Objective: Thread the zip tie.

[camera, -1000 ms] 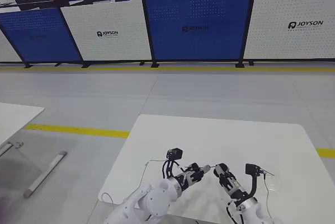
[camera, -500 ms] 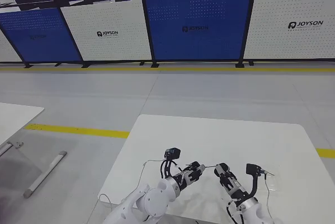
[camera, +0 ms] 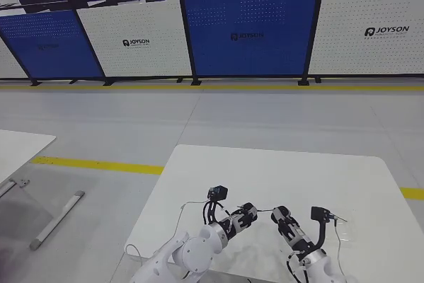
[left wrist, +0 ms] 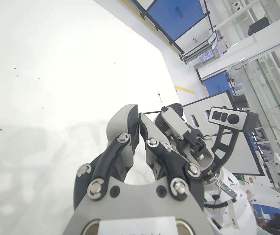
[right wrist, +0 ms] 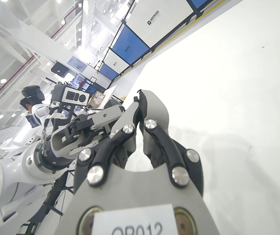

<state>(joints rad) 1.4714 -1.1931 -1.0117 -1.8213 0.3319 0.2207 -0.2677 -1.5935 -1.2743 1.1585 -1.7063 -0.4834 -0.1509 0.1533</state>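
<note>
Since my two pincers work tip to tip here, I start at the left pincer point(left wrist: 139, 116). Its fingers point(left wrist: 126, 121) are pressed together, clamped on one end of the zip tie point(left wrist: 152, 111).

- The tie leaves that grip as a thin black strap, straight and nearly level above the table point(left wrist: 56, 50).
- It runs directly across to my right pincer point(right wrist: 139, 97), which is closed too and pinches a short black bit at its very tip. I take that bit for the tie's other end.
- The pincers sit near each other, tips facing, with just the bare span of strap between them.

The relation that counts: the tie's long axis lies along the line from one pincer to the other. Neither arm is nearer, since each has an end. As I judge it, threading means bringing tail to head. That calls for turning the ends toward each other rather than pulling along this line.

Hard to make out:
- I cannot tell which end is head and which is tail, because my grip covers both. I see no loop.
- Past the right pincer a dark sliver point(left wrist: 159, 97) stands against the table. It could be part of the tie or a mark; I cannot tell.
- From the top view the strap is a hairline.
</note>
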